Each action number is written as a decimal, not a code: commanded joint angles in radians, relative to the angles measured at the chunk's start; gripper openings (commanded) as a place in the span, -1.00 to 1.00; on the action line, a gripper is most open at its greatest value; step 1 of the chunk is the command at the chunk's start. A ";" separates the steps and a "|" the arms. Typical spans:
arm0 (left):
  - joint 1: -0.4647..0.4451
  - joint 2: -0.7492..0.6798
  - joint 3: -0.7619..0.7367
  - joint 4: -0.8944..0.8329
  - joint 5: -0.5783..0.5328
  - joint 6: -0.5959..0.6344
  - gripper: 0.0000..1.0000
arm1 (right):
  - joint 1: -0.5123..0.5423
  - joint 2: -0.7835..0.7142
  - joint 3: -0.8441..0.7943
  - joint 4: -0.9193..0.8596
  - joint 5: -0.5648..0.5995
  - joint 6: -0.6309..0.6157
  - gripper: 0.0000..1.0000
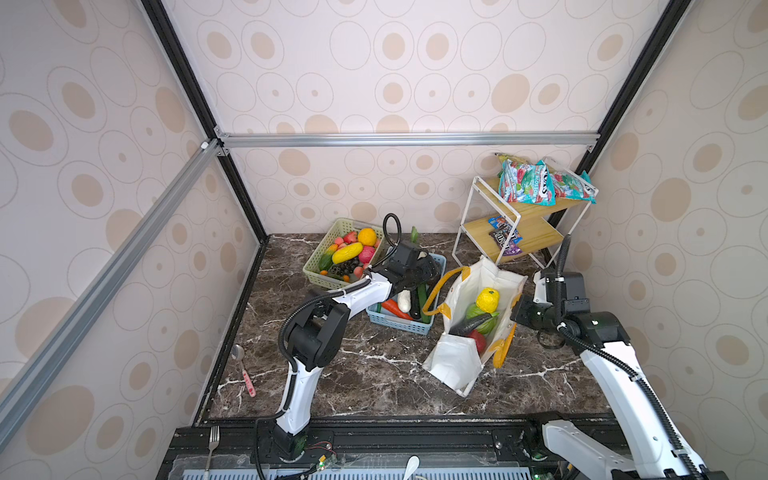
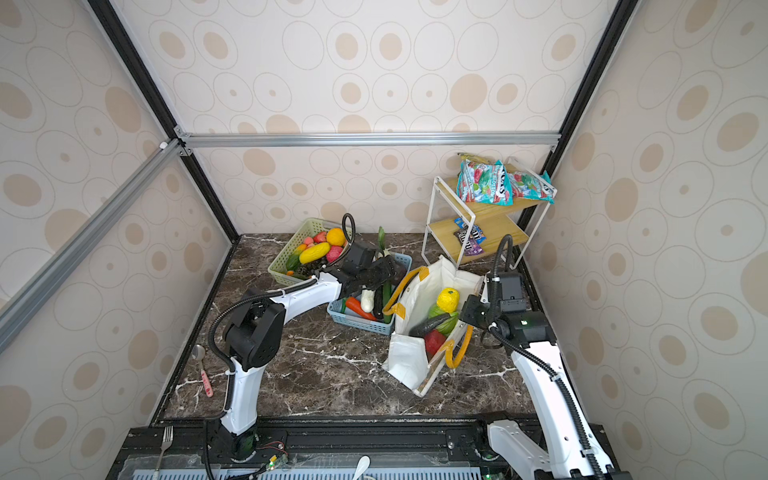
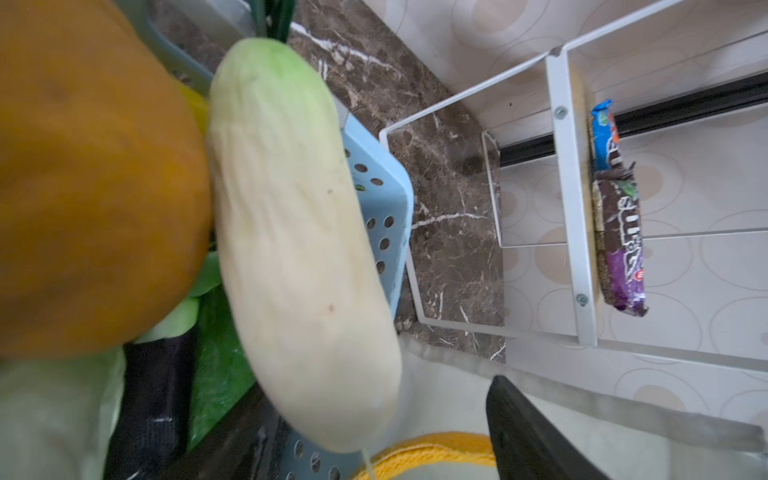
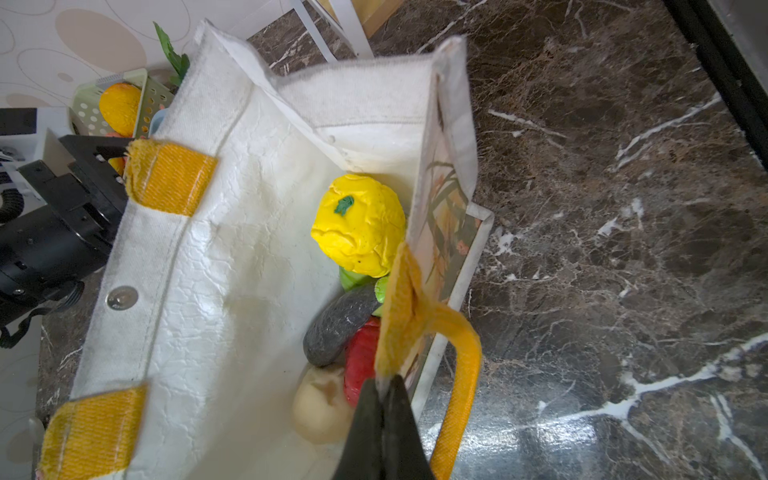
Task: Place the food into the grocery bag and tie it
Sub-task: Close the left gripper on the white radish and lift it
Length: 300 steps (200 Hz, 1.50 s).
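The left arm is raised from its base at the near edge and bent sharply at the elbow, with the forearm stretched forward and to the right. The left gripper is pointed away from the base, its jaws set wide apart; two black fingers are seen in the left wrist view. The right arm is reached forward and leftward. The right gripper is clamped tight on the rim of the grocery bag.

Food in grocery bag, right of basket
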 commanded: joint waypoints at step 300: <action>0.024 0.013 -0.001 -0.007 -0.068 -0.014 -0.30 | -0.010 0.020 -0.001 0.023 0.002 -0.023 -1.00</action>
